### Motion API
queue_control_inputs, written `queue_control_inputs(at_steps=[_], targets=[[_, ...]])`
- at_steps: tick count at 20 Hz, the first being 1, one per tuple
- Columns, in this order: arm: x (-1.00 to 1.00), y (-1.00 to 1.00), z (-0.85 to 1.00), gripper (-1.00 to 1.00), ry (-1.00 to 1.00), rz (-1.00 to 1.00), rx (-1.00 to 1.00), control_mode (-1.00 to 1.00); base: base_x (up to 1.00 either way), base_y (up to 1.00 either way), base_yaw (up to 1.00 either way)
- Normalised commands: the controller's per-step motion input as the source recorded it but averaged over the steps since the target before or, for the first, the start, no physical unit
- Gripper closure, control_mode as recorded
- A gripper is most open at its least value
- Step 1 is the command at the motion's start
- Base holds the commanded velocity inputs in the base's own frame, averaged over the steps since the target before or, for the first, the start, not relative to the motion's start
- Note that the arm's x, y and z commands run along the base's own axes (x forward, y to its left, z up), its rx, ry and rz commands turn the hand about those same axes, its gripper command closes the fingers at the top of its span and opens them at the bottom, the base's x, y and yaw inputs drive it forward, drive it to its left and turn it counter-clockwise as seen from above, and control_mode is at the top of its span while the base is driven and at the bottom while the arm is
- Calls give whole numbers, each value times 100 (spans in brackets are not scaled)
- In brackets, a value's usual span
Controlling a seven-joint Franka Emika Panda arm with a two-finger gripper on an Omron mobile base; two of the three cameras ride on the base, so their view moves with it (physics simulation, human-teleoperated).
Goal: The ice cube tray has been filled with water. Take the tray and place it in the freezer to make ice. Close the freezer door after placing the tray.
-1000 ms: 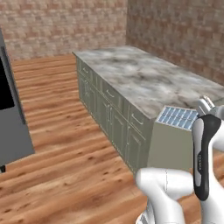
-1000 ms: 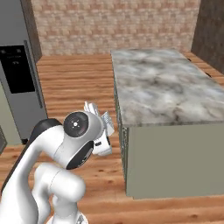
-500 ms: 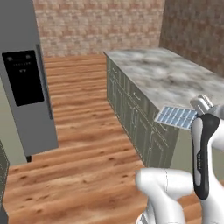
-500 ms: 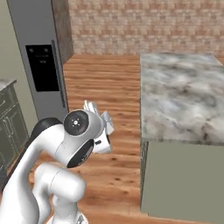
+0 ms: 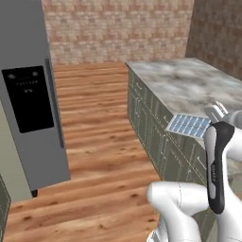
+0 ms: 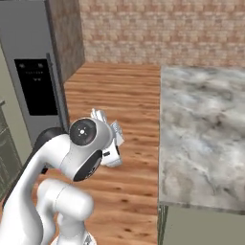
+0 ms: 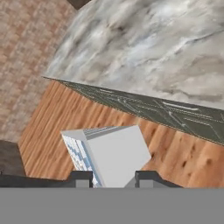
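Note:
My gripper [image 7: 113,177] is shut on one short end of the ice cube tray [image 7: 109,153], a flat white tray carried above the wooden floor. Pale blue water [image 7: 81,153] shows in the cells along its left side. From the left base camera the tray [image 5: 189,125] juts out leftward from the gripper [image 5: 211,118], beside the island's edge. In the right base view the tray [image 6: 117,135] shows edge-on behind my arm. The grey freezer door [image 5: 28,94], with its black dispenser recess and dark bar handle, stands at the left, also the freezer door [image 6: 36,81].
A marble-topped island [image 5: 189,82] with pale green panelled fronts runs along the right, and the island [image 6: 206,129] fills the right side there too. Wooden floor [image 5: 99,123] lies between it and the fridge. A brick wall [image 5: 118,28] closes the far end.
The whole picture has shifted with the base: the fridge has come further into view at the left and the island has slid right. The tray stays held in the gripper.

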Motion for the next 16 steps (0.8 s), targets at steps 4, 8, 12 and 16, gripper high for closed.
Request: queue_control_inputs(at_steps=[4, 8, 12, 16], targets=[[0, 0, 0, 100, 0, 0, 0, 100, 100, 0, 5], [0, 0, 0, 100, 0, 0, 0, 100, 100, 0, 5], [0, 0, 0, 100, 0, 0, 0, 100, 100, 0, 6], [0, 0, 0, 100, 0, 0, 0, 100, 100, 0, 7]])
